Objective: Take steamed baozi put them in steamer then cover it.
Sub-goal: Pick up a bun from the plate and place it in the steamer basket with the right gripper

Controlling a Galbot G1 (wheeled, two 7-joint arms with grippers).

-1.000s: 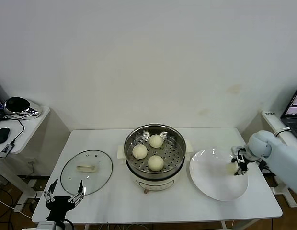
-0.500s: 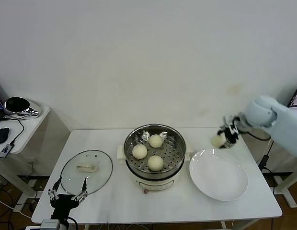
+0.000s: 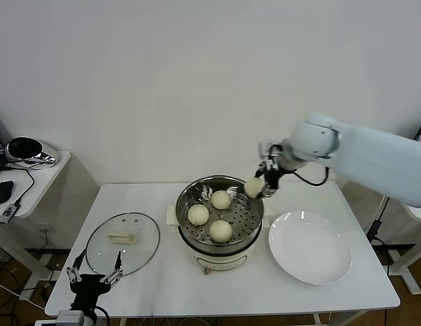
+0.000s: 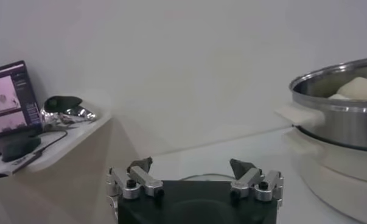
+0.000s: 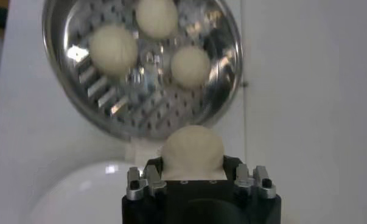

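While one hangs gripped, three baozi [image 3: 221,231] seemingly trayed.

Steamer [image 3: 250,219]: shiny steel, perforated dot-grid tray, cream-white base. Baozi: three cream-white inside it [image 3: 221,231], a fourth, same cream-white [image 3: 254,187], above its right rim. Right of steamer: plain white plate [image 3: 309,247]. Left of steamer: cover [image 3: 122,244], clear glass, metal rim, cream handle.
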